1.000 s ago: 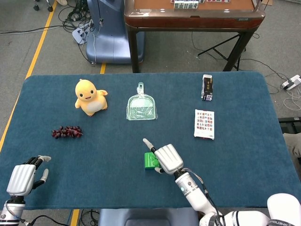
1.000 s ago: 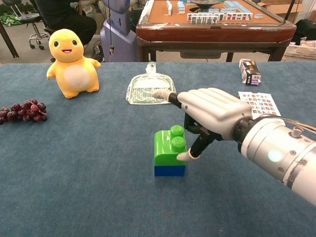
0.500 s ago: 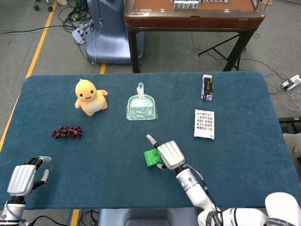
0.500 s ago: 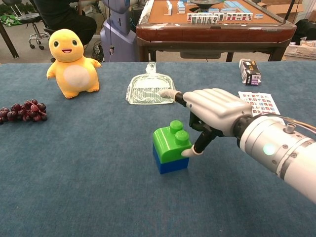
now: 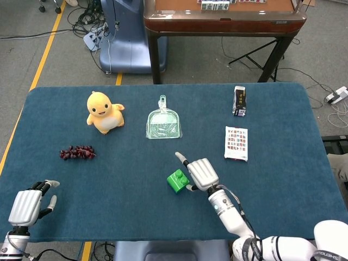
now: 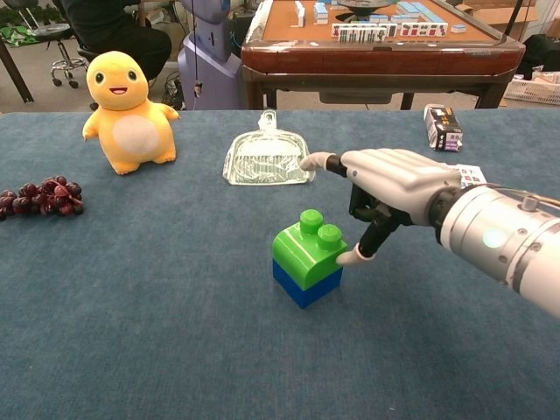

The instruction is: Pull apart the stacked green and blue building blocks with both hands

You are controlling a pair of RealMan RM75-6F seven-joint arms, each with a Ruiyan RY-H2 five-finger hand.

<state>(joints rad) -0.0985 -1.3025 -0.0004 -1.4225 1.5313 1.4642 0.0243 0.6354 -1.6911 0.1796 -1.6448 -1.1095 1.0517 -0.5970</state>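
Just left of the right hand [image 6: 394,188] sits the stacked blocks [image 6: 307,257].

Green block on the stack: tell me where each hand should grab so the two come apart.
Judging by the pose, the right hand should pinch the green block across its smooth side faces below the studs, coming from the right where it already hovers. The left hand would best hold the blue block low from the left; only a thin band shows.

Right hand [image 6: 394,188] low, fingers [image 6: 367,247] spread, left hand [image 5: 25,205] resting, loosely curled
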